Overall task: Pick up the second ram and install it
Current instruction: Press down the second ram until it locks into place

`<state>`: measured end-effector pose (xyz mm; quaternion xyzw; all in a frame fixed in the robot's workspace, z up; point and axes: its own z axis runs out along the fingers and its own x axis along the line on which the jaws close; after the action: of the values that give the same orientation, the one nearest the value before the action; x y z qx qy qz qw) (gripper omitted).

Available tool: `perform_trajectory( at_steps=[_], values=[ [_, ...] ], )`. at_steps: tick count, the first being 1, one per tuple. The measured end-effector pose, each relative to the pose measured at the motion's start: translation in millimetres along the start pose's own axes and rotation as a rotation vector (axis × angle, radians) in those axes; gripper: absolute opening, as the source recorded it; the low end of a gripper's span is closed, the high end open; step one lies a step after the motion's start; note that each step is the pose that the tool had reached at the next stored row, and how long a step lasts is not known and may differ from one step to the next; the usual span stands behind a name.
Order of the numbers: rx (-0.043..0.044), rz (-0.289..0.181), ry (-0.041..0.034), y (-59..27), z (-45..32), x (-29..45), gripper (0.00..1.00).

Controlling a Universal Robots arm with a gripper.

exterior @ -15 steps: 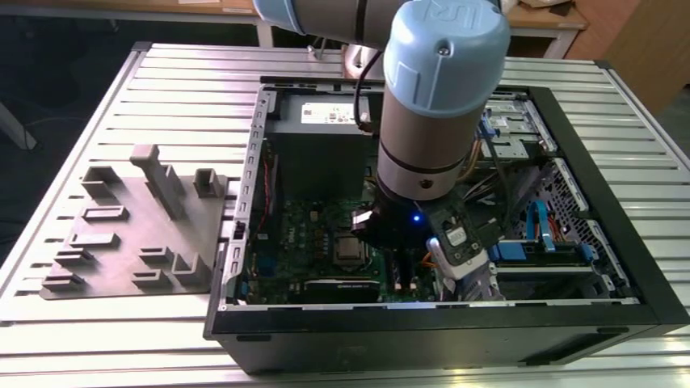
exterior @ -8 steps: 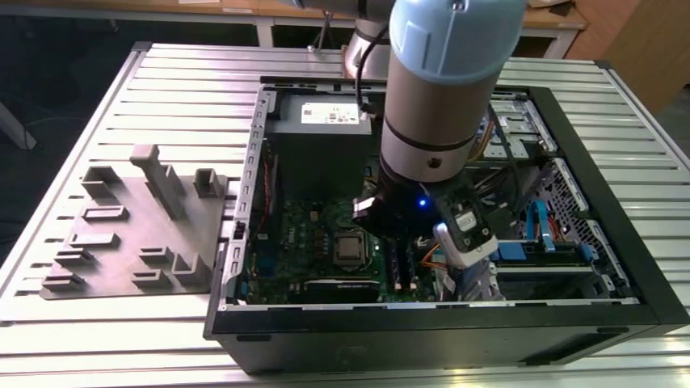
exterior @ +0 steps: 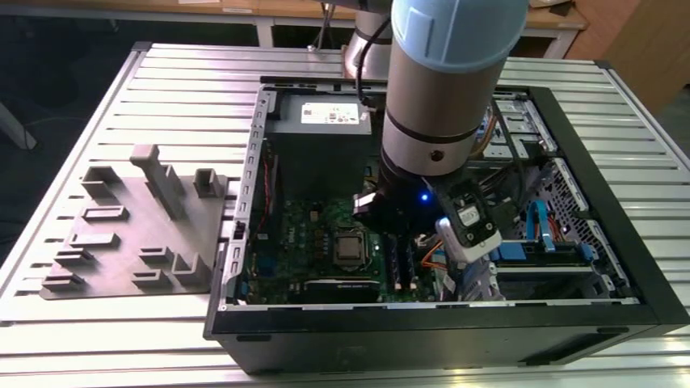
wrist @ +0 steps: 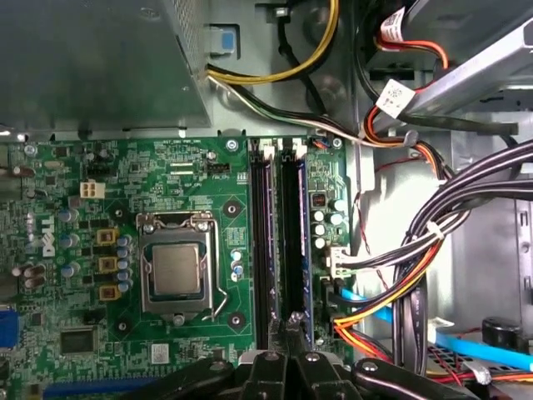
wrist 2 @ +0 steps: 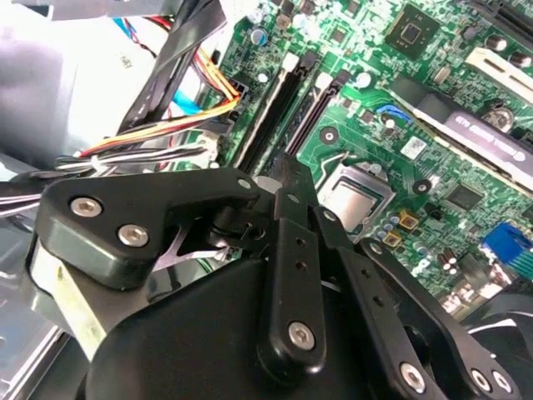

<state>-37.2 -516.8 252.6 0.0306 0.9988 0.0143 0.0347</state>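
Note:
My gripper (exterior: 380, 217) hangs low inside the open computer case (exterior: 603, 307), over the green motherboard (wrist: 125, 183). Its black fingers (wrist: 293, 333) are pressed together with no gap, and their tip rests at one end of the two long black memory slots. The second ram (wrist: 291, 242) looks like a dark narrow stick standing edge-on in the slot nearer the cable bundle. Another stick (wrist: 262, 242) stands in the slot beside it. In the second wrist view the gripper (wrist 2: 287, 179) points down at the slot ends (wrist 2: 283, 125). Whether the fingertips touch the ram is hidden.
The processor socket (wrist: 176, 271) lies beside the slots. Bundled black, orange and yellow cables (wrist: 416, 250) crowd the other side. The grey power supply (exterior: 318, 121) fills the case's far end. A grey fixture tray (exterior: 140, 234) lies on the slatted table at the exterior view's left.

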Motion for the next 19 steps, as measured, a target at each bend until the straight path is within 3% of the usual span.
perform_trajectory(
  at_steps=[10,19],
  values=[
    [-0.0002,0.0,0.0,25.1,1.3,1.7,0.07],
    [-0.0002,0.0,-0.0001,27.9,-0.8,1.7,0.07]
  ],
)
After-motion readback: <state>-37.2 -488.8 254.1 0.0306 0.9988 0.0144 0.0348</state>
